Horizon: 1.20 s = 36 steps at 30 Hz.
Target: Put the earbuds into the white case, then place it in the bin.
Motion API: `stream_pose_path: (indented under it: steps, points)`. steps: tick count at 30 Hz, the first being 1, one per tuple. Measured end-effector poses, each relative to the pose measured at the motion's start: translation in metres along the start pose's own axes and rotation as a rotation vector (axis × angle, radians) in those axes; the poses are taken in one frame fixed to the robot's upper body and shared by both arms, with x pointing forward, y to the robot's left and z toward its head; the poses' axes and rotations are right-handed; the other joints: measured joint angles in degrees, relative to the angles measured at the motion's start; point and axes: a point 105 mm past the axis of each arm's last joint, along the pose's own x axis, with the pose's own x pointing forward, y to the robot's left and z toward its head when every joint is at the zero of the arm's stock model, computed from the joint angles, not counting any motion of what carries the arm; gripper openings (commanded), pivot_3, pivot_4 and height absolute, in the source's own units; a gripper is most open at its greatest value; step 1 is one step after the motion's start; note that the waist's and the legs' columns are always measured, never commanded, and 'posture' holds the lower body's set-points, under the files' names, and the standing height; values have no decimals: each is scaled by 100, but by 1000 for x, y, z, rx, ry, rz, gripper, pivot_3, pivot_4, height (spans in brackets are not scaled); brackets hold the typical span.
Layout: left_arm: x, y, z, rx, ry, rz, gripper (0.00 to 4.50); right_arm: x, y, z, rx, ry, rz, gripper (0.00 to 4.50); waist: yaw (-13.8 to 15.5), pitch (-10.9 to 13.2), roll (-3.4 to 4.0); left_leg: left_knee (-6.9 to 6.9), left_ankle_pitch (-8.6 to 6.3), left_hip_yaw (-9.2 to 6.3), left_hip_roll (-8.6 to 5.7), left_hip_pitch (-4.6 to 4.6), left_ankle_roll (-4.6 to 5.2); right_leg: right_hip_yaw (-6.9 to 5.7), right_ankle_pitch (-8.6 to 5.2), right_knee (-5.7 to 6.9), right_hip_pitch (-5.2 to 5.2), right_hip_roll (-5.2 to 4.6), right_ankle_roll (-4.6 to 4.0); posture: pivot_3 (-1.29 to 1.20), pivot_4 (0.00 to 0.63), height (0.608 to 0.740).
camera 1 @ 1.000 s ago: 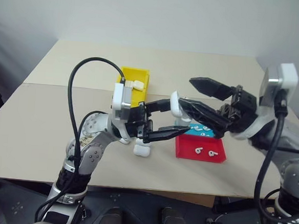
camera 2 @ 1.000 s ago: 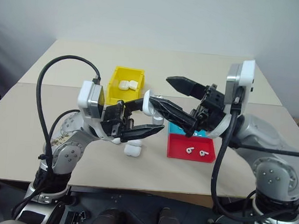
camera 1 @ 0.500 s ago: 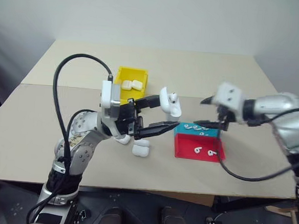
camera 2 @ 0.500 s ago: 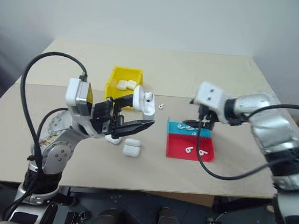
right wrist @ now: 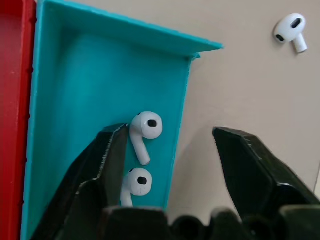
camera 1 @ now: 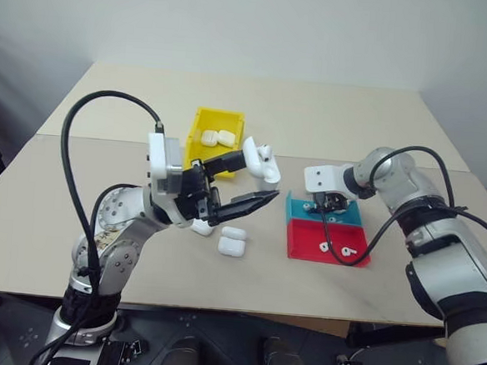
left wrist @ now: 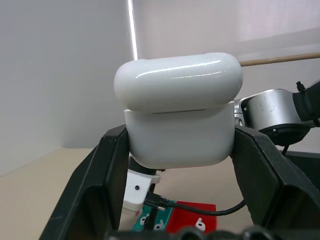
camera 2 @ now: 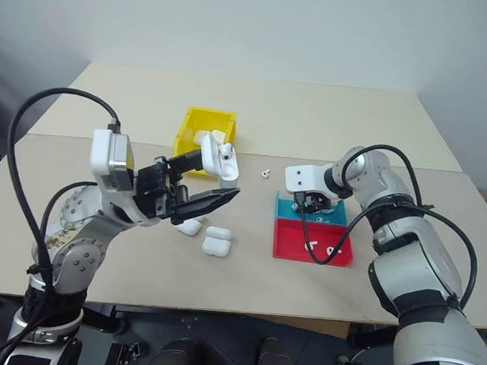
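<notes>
White case (left wrist: 177, 112) clamped in my left gripper (camera 1: 231, 184), lid up, not yet binned. My right gripper (right wrist: 170, 165), jaws apart, straddles the teal tray (right wrist: 90, 100) wall beside an earbud (right wrist: 145, 127); yellow bin (camera 1: 198, 138) at 11 o'clock awaits.

Looks like a robotics lab or test room rather than anyone's home or office. The giveaway is how bare it is: a plain beige table (camera 1: 332, 113) made of two slabs pushed together with a visible seam, sitting against blank pale grey walls (camera 1: 254, 24), no decor or furniture clutter at all. What's on the table is laid out like a test setup: a small yellow bin (camera 1: 204, 128), a teal tray (right wrist: 95, 100) and a red tray (camera 1: 327, 243) side by side, and a few identical white cases (camera 1: 231, 247). Black cables (camera 1: 86, 163) loop openly off the robot's arms, which fits a research rig. Below the table edge the floor is dark matting (camera 1: 215, 348).
</notes>
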Motion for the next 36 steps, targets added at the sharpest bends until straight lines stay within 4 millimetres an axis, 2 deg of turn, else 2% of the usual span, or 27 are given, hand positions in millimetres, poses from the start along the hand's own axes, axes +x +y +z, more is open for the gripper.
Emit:
stream_pose_path:
  steps: [17, 20, 26, 36]
  points:
    - [-2, -1, 1, 14, 14, 15, 2783, 8, 0, 1, -7, 3, 12, 2710, -108, 0, 2, 1, 3, -1, -1, 20, -5, 1, 3, 22, 11, 1, -6, 0, 150, 740]
    - [-2, -1, 1, 14, 14, 15, 2783, 9, 1, 2, -8, 1, 21, 2134, -118, 0, 2, 2, 3, -2, -1, 23, -6, 2, 3, 26, 11, 1, -6, 0, 150, 740]
    - [-3, -1, 0, 9, 17, 18, 2783, 11, 4, 2, 0, -6, 43, 59, -122, 0, 2, 2, 5, -2, -2, 25, -8, 4, 3, 37, 9, 1, -6, 0, 150, 740]
    - [-3, -1, 0, 7, 18, 16, 2783, 10, 8, 1, 16, -24, 62, 25, -122, 0, 2, 5, 5, -2, -4, 29, -9, 7, 2, 51, 8, 1, -7, 0, 150, 740]
